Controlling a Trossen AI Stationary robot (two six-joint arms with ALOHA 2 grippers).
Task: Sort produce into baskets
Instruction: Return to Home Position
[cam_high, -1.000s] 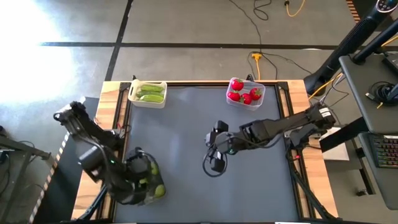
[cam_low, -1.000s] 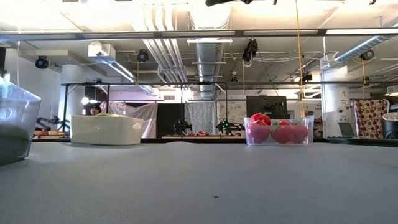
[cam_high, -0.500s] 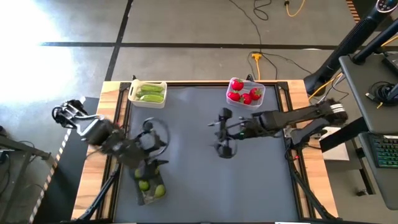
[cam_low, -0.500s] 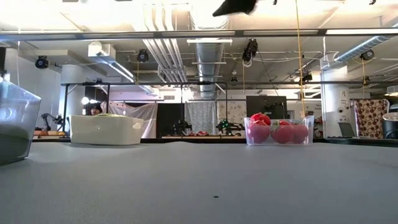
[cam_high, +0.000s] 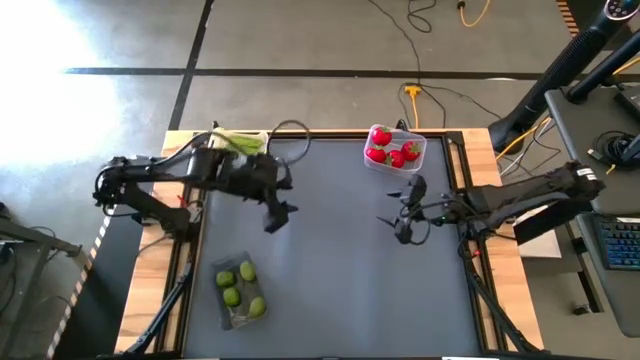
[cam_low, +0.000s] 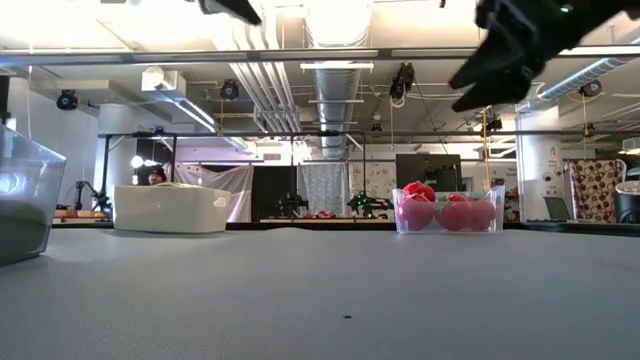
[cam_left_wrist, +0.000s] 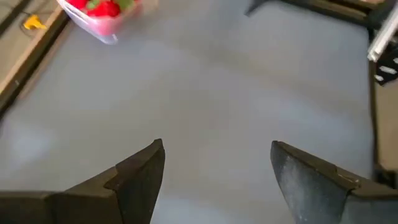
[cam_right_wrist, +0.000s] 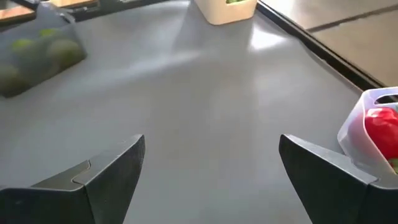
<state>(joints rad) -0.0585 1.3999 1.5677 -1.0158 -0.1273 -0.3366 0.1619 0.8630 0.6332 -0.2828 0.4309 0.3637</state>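
Both grippers hang open above the bare grey mat, holding nothing. My left gripper (cam_high: 274, 218) (cam_left_wrist: 217, 147) is left of the middle. My right gripper (cam_high: 399, 226) (cam_right_wrist: 211, 140) is toward the right side. A white basket (cam_high: 240, 146) of green cucumbers stands at the far left, partly hidden under my left arm. At the far right a clear basket (cam_high: 396, 149) holds red strawberries. Near the front left corner, a dark see-through basket (cam_high: 240, 292) holds lime-green round fruits.
The mat (cam_high: 330, 270) lies inside a wooden table frame (cam_high: 180, 150) with dark rails along its sides. Cables and a yellow plug (cam_high: 412, 93) lie on the floor beyond the far edge. The low view shows the white basket (cam_low: 170, 208) and strawberry basket (cam_low: 448, 212) far back.
My left gripper has swung up and away from over the dark basket of lime fruits, toward the far edge and the mat's middle, still open. My right gripper has drawn back from the middle toward the table's right edge and sunk, still open. The baskets have stayed put.
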